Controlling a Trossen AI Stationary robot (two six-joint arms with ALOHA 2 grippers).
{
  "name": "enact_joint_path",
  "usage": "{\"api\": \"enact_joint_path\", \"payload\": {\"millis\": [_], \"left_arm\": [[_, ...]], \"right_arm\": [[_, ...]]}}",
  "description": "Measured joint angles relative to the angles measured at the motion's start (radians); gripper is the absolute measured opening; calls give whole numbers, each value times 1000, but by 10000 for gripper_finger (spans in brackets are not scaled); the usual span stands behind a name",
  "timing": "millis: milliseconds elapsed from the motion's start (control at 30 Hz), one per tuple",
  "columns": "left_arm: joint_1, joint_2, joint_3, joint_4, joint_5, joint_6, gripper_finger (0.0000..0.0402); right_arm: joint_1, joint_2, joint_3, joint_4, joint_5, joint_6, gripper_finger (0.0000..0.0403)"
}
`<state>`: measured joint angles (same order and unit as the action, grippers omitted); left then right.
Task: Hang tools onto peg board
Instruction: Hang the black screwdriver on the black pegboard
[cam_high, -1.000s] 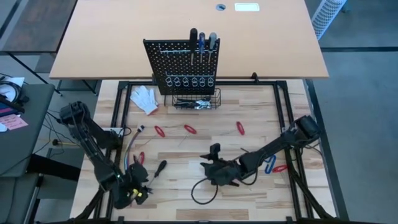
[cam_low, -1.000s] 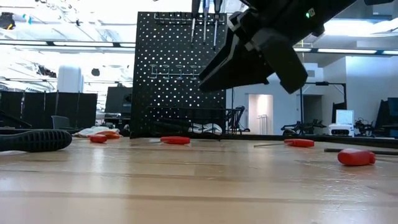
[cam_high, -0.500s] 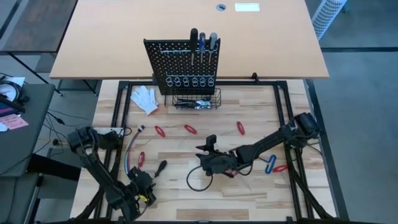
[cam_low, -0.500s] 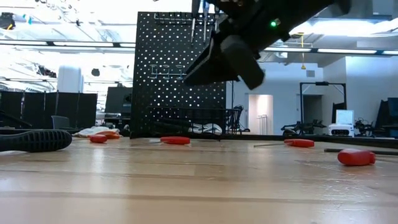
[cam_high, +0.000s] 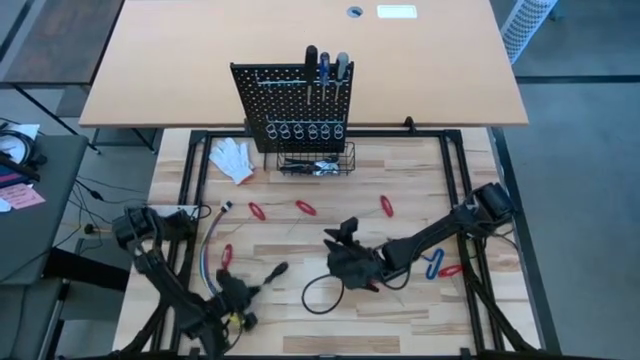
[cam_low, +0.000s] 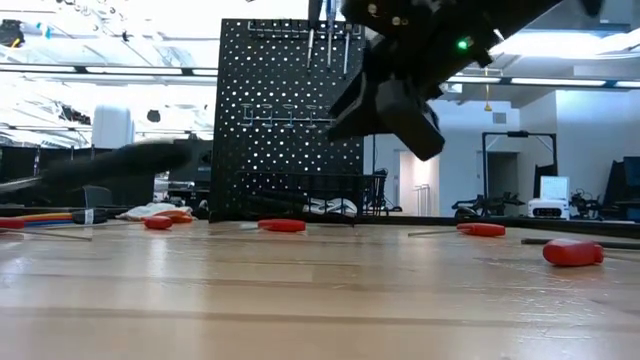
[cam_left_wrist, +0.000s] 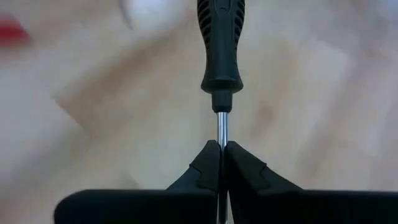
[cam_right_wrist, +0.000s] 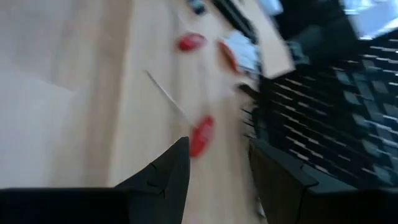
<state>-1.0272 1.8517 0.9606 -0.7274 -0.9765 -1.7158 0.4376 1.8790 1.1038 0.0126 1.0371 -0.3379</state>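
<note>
At the near left edge of the pale wooden table (cam_high: 300, 310), the left gripper (cam_left_wrist: 219, 149) is clamped on the bare metal shaft of a black-handled screwdriver (cam_left_wrist: 221, 46), whose ribbed handle points away from the fingers; in the low view the tool shows lifted off the table. Just beyond lies a bundle of coloured wires (cam_high: 207, 245) and a white glove (cam_high: 232, 160) farther back. Small red-handled tools (cam_high: 257, 211) lie scattered across the middle of the table, one of them (cam_low: 282, 226) in front of the board. The black perforated peg board (cam_high: 290, 95) stands upright at the far middle, with three screwdrivers (cam_high: 326, 68) hanging along its top edge and a row of metal rings (cam_high: 308, 131) lower down. The black wire basket (cam_high: 316, 160) at its foot holds a few small items, too small to tell apart. To the right, the right gripper (cam_right_wrist: 217, 168) hovers above mid-table with its fingers spread and nothing between them. A blue-handled tool (cam_high: 433, 265) and another red tool (cam_high: 450, 270) lie near the right edge.
</note>
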Motion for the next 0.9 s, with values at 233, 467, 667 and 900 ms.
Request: {"api": "enact_joint_path", "payload": {"millis": [233, 467, 667, 900], "left_arm": [[178, -170, -124, 217, -126, 487, 1], [426, -414, -464, 1155, 273, 1257, 1], [670, -442, -632, 1927, 606, 1656, 1], [909, -600, -512, 1940, 424, 1997, 0]], "right_arm": [[53, 0, 0, -42, 135, 30, 168], [114, -41, 0, -281, 264, 224, 163], [142, -159, 0, -642, 219, 647, 150], [139, -192, 0, -858, 217, 976, 134]]}}
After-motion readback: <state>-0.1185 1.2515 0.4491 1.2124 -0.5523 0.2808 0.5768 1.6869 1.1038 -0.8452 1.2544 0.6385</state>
